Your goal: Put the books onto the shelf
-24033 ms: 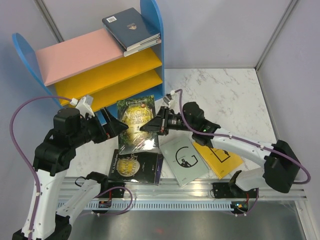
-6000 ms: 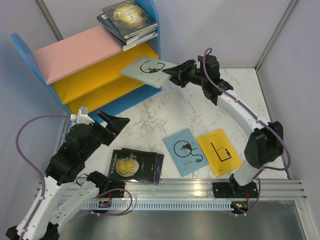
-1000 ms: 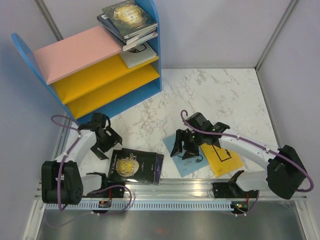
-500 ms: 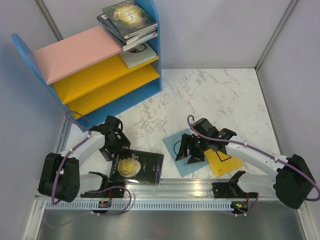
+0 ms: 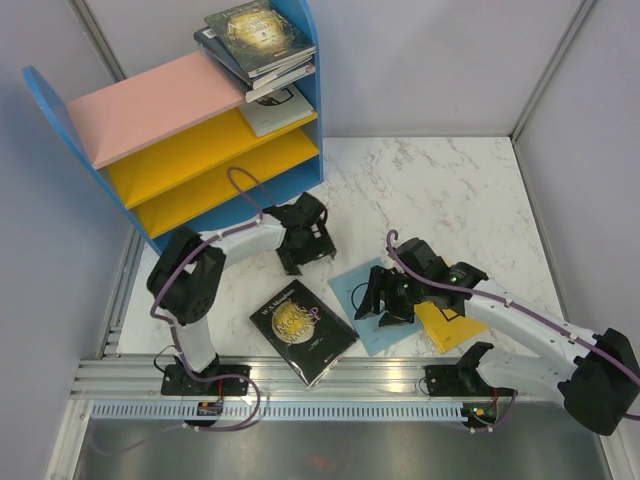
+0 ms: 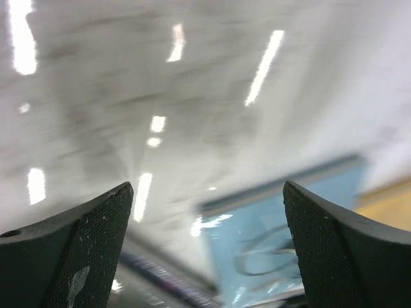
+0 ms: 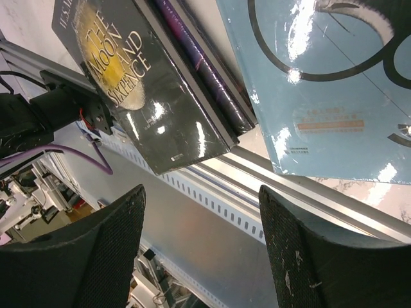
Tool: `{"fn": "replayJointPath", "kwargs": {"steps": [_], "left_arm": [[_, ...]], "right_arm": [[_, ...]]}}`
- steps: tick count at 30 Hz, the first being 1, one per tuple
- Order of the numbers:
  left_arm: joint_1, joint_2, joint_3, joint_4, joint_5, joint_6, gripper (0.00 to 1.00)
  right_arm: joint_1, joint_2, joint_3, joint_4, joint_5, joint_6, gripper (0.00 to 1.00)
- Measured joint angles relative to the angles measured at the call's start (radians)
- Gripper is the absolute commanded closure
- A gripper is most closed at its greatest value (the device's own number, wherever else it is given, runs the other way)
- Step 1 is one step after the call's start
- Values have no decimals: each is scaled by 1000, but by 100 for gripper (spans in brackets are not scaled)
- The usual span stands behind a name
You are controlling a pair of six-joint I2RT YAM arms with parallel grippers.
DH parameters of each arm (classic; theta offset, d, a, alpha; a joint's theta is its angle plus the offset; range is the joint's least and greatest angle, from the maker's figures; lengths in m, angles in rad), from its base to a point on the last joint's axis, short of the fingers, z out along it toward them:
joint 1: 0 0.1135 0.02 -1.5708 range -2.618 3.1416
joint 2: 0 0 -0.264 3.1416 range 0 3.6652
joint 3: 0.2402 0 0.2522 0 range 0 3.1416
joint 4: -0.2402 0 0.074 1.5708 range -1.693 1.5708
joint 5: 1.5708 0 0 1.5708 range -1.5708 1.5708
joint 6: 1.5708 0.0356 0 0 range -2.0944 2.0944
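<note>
The shelf [image 5: 150, 108] stands at the back left, with several books [image 5: 258, 40] stacked on its pink top and a pale grey one [image 5: 277, 110] on the upper yellow board. A black book [image 5: 303, 330] lies skewed at the near edge, on a purple book [image 7: 199, 70]. Beside it lies a teal-blue book [image 5: 352, 285], then a yellow book [image 5: 445, 322] partly under my right arm. My right gripper [image 5: 380, 308] hangs open over the teal-blue book [image 7: 321, 83], holding nothing. My left gripper [image 5: 308, 252] is open mid-table; its blurred view shows the teal-blue book [image 6: 270, 244] ahead.
A slotted metal rail [image 5: 350, 385] runs along the near edge, just below the black book [image 7: 128, 77]. Grey walls [image 5: 560, 150] close the table at the back and right. Bare marble [image 5: 430, 190] lies behind the right arm.
My left arm has swung from the near left to mid-table. The black book has turned and slid right. My right gripper has shifted slightly right over the teal-blue book.
</note>
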State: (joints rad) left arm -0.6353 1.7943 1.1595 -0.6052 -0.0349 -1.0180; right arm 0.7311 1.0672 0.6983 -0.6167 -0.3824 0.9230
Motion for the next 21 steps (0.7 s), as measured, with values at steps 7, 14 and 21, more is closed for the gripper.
{"fn": "replayJointPath", "kwargs": {"steps": [7,14,21], "left_arm": [[-158,151,359,119,118,41,0],[-89,-142,239,-2,59,107,0],[-69,-585,-94,-129,2,106,0]], "right_arm": [[-51,-10,26,-31,3,-26,24],[-66,77,118,-21,-6,-83,24],[-66,271,206,23,-27,-135,24]]}}
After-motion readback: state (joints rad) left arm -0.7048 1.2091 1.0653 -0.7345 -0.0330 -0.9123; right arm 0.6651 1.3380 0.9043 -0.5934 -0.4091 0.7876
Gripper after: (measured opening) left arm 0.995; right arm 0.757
